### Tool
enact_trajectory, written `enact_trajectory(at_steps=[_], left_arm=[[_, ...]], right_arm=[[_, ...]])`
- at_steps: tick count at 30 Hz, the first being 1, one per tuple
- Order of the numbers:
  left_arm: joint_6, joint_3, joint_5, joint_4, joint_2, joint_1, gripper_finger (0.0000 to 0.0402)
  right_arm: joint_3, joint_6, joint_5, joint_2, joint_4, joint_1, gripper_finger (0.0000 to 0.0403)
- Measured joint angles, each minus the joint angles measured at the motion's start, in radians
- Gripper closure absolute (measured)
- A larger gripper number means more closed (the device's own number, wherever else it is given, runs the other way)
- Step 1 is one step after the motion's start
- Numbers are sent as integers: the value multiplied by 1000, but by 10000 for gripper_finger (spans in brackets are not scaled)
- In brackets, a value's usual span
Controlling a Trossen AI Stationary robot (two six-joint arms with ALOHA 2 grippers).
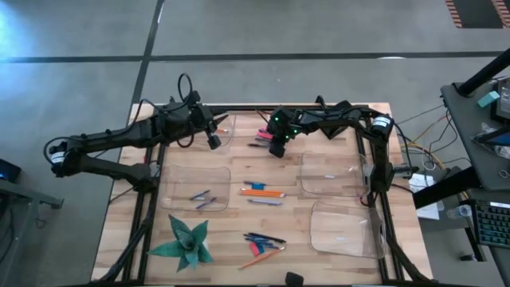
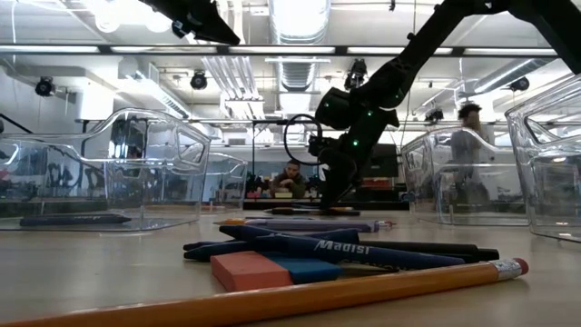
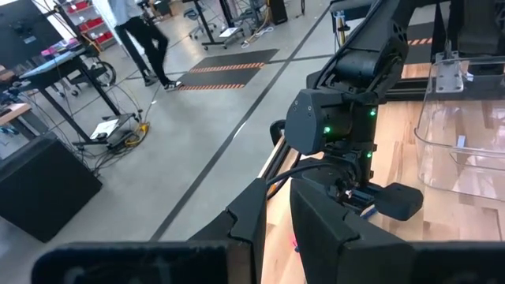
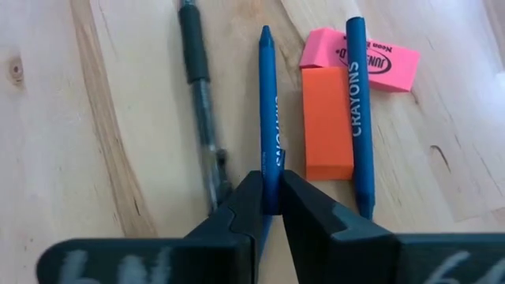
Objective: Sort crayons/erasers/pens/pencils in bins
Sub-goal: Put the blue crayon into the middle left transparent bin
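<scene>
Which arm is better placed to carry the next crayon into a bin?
The right arm. Its right gripper is already closed on a slim blue crayon lying on the wooden table. The left gripper hangs above a clear plastic bin, holding nothing.

Blue crayons [image 4: 271, 126], pink eraser [image 4: 387, 59], orange eraser [image 4: 327, 122], black pen [image 4: 201, 102], green star [image 1: 186, 241], seemingly paper.

From overhead the right gripper [image 1: 278, 148] covers most of the little pile at the tabletop's 12 o'clock side, so only slivers of pink and dark poke out. Up close, the blue crayon [image 4: 271, 134] vanishes between the fingers at its lower end, and the pen [image 4: 201, 95] gets cut off by the frame edge. Whatever sits in the two right-hand bins [image 1: 333, 173] is too small to identify.
</scene>
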Motion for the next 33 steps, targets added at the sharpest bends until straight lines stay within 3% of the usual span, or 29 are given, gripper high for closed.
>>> enact_trajectory(at_steps=[19,27,33], left_arm=[[-87,0,0,3,1,0,356],[-157,-2,-29,7,33,0,349],[-239,-2,16,31,69,0,297]], right_arm=[[16,78,-6,-87,-35,0,365],[17,121,-1,-247,-20,15,365],[18,144,1,-398,-4,32,365]])
